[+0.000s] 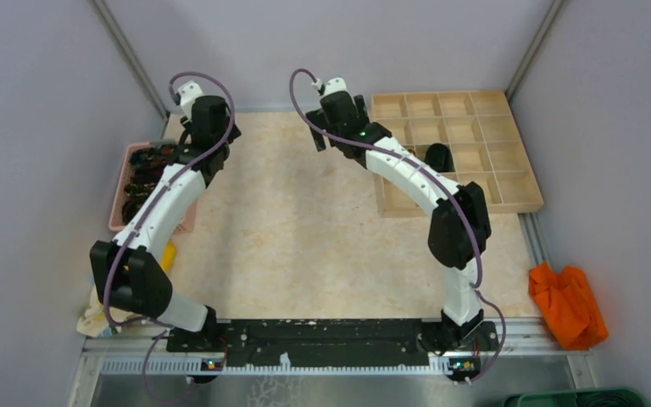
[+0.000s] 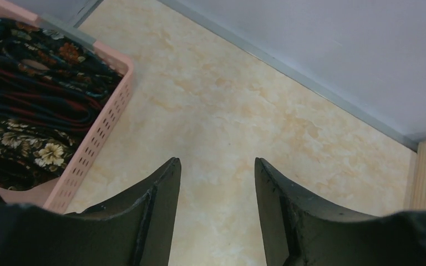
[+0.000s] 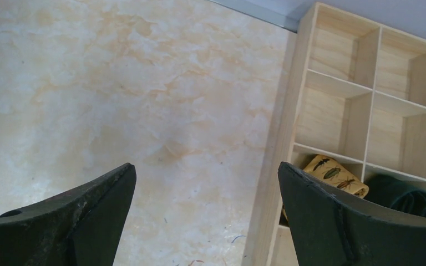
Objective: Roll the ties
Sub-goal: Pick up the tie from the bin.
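1. Dark patterned fabric ties (image 2: pixel 28 111) lie heaped in the pink perforated basket (image 2: pixel 97 138) — just left of the left gripper (image 2: pixel 216 163), jaws apart, empty.
2. Right gripper (image 3: pixel 206 169), likewise spread and empty, sits well apart from them.

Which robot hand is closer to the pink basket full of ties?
Left. The left gripper hangs open just beside the pink basket; the right gripper is across the table, next to the wooden compartment tray.

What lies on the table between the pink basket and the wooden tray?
Nothing: between pink basket and wooden tray the tabletop is bare in the top view.
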Controlling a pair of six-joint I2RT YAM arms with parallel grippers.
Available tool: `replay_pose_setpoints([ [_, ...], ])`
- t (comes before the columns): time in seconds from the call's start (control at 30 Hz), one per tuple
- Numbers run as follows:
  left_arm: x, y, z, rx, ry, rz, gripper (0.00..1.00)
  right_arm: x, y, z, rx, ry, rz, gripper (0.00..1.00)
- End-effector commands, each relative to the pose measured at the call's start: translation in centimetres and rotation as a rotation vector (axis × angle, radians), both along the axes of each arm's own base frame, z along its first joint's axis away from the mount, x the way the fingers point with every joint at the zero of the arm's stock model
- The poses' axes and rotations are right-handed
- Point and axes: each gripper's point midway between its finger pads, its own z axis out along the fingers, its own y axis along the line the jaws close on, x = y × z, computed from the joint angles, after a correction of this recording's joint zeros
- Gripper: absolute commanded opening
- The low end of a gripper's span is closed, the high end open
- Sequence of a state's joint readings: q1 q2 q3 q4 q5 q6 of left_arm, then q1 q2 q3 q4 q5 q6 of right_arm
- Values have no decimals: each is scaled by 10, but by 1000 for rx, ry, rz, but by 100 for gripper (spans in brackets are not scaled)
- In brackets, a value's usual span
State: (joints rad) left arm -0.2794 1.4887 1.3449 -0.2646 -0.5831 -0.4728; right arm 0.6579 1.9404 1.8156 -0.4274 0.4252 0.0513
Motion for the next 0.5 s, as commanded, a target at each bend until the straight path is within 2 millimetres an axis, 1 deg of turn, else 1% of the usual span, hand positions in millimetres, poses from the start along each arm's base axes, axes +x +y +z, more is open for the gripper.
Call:
replay_pose_setpoints([
  [0.0, 1, 42, -23, -134, 39, 113, 58, 5, 17, 8, 73, -4, 53, 99],
  [0.07, 5, 61, -24, -164, 36, 157, 57, 4, 21, 5, 90, 3, 73, 99],
  [0.13, 3, 87, -23, -127, 40, 263, 56, 4, 22, 1, 109, 7, 88, 99],
  [0.2, -13, 115, -29, -56, 80, 428, 56, 6, 19, -3, 119, 19, 74, 99],
  [0.27, -38, 137, -39, -31, 110, 571, 56, 8, 16, -8, 128, 43, 79, 99],
  [0.33, -58, 147, -55, -57, 121, 642, 57, 11, 12, -13, 156, 59, 84, 99],
  [0.4, -68, 150, -72, -116, 115, 645, 57, 15, 14, -18, 211, 89, 109, 98],
  [0.47, -78, 163, -90, -160, 118, 682, 57, 19, 15, -27, 271, 136, 124, 98],
])
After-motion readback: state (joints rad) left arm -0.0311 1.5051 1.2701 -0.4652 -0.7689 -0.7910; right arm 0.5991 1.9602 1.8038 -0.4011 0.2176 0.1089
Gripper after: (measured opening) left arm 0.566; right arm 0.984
